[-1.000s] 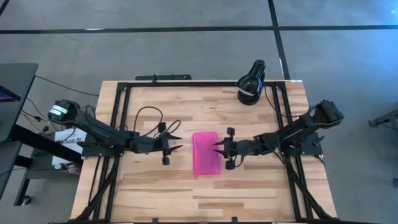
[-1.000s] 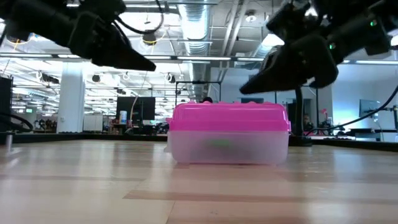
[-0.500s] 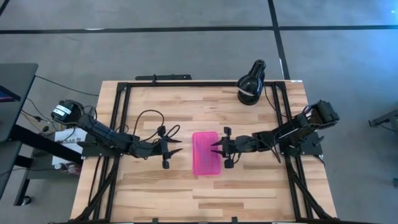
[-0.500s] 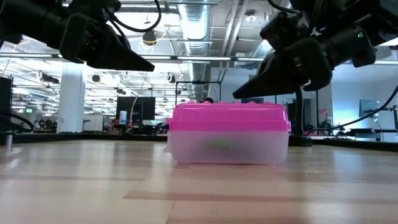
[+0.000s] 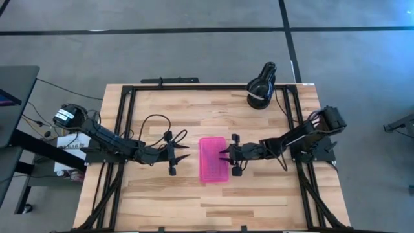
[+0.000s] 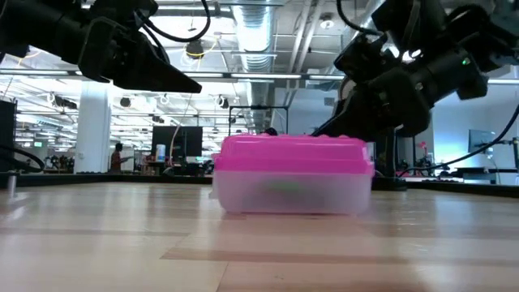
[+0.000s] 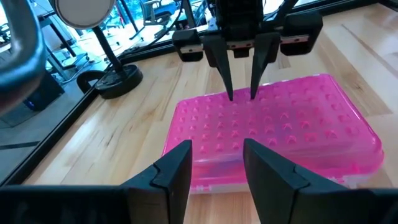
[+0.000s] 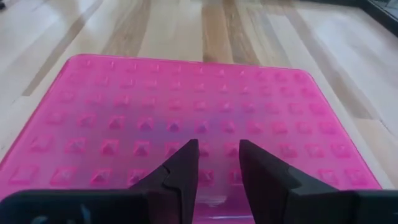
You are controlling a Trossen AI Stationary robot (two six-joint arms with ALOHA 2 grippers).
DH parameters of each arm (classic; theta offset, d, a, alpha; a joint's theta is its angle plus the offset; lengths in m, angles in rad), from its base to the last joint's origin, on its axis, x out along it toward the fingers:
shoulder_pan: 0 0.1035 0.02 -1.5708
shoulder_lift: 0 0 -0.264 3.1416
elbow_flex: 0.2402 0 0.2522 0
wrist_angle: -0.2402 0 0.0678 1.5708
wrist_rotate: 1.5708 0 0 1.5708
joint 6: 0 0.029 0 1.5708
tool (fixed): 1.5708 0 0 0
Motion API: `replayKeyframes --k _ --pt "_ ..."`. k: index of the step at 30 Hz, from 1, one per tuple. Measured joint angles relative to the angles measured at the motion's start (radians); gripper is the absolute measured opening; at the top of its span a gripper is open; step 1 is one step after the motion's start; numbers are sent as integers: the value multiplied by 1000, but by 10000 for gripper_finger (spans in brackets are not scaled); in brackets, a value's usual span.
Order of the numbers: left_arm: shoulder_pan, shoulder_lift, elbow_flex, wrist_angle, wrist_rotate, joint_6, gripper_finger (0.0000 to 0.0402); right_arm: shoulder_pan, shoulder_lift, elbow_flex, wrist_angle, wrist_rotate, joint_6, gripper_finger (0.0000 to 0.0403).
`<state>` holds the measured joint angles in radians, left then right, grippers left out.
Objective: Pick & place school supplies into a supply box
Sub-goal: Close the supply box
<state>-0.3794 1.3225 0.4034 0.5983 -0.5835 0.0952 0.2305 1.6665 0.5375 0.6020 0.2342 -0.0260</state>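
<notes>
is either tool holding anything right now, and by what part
Nothing is held. The right tool has its open tips at the box lid's edge; the left tool hovers open beside it.

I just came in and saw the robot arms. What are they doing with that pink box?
Two dark robot arms face each other across a shut pencil case with a pink lid in the middle of the wooden table. The right tool, fingers parted and empty, has its tips down at the lid's edge. The left tool, also open and empty, hangs in the air beside the case without touching it. No pens or pencils lie out on the table.
</notes>
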Motion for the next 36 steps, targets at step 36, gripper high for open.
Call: replayKeyframes --k 36 --pt "2 0 0 -54 27 -4 139 32 -106 -1 -185 40 23 109"
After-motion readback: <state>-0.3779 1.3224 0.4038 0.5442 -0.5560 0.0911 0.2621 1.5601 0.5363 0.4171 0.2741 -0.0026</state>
